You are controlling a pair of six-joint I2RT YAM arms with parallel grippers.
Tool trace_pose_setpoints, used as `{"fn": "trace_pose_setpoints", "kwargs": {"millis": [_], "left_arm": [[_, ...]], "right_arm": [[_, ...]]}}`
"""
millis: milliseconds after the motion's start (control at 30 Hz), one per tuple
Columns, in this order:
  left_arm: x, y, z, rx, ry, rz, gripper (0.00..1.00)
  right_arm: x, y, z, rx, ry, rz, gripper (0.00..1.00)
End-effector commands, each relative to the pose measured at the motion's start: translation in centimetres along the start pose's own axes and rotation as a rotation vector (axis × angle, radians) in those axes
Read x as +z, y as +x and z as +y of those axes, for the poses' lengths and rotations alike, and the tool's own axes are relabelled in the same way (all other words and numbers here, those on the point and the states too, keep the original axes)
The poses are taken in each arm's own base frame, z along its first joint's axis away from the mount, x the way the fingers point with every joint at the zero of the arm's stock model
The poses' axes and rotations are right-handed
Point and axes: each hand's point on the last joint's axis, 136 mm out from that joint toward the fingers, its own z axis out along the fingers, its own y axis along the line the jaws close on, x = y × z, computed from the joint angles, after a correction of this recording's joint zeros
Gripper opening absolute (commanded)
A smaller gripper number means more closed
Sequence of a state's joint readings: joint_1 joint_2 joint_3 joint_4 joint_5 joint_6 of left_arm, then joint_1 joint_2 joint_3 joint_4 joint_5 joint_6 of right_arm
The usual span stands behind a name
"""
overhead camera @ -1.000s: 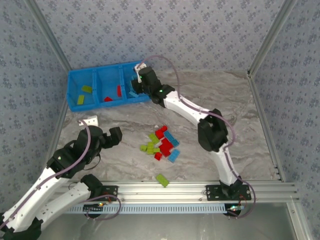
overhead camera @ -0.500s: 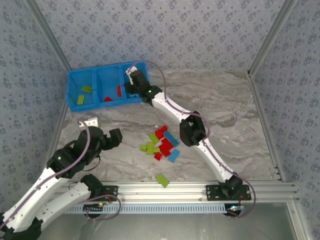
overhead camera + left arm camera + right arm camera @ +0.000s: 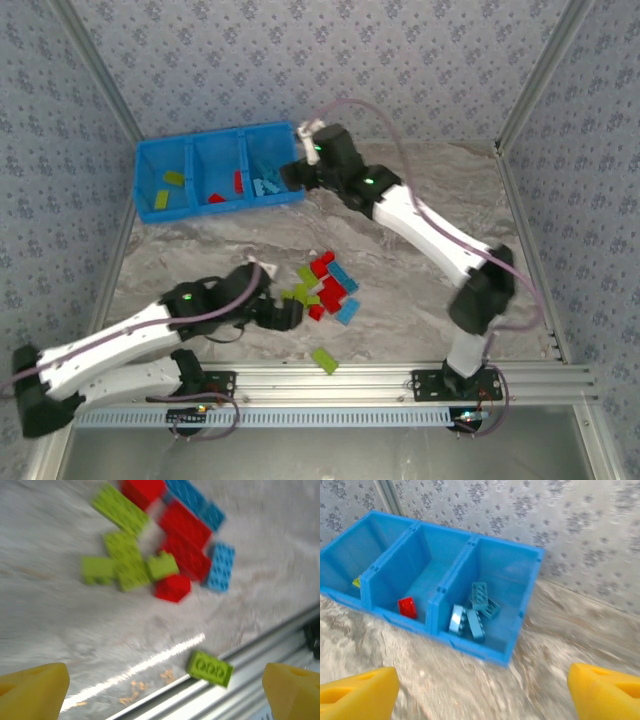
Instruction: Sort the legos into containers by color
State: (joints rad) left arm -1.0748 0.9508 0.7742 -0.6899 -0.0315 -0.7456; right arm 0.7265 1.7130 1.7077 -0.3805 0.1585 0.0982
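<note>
Left gripper point(image 3: 287, 313) hangs low by the legos point(image 3: 330, 290), right gripper point(image 3: 297, 172) by the containers point(image 3: 215, 160), both spread wide.

Far left: blue bin point(image 3: 215, 134) with green bricks point(image 3: 174, 178) in its left compartment, red bricks point(image 3: 238, 181) in the middle, light blue bricks point(image 3: 266, 186) in the right. The right gripper point(image 3: 296, 172) is at its right end; the left gripper point(image 3: 288, 314) is beside the mixed pile point(image 3: 326, 287); a lone green brick point(image 3: 323, 360) lies apart.

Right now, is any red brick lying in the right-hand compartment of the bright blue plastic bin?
No, that right-hand compartment holds light blue studded bricks, while the small red brick lies in the middle compartment.
</note>
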Motion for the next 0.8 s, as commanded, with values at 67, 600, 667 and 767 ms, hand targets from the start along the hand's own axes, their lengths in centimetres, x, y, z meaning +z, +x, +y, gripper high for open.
{"fn": "trace_pose_setpoints", "kwargs": {"millis": [67,600,667,767], "left_arm": [[4.8,3.5,-4.0,0.216,0.021,0.211,0.99],[12.3,11.1,-6.9,0.603,0.031,0.502,0.99],[12.9,11.9,-6.8,0.605,0.031,0.513,0.99],[13.6,12.3,-5.6,0.599,-0.018,0.52,0.99]], "right_arm": [[-4.1,5.7,-3.7,0.091,0.087,0.07,0.93],[-7.3,8.1,-5.9,0.092,0.164,0.116,0.93],[-7.3,8.3,-6.1,0.092,0.176,0.12,0.94],[-7.6,8.2,-6.1,0.092,0.176,0.121,0.94]]}}
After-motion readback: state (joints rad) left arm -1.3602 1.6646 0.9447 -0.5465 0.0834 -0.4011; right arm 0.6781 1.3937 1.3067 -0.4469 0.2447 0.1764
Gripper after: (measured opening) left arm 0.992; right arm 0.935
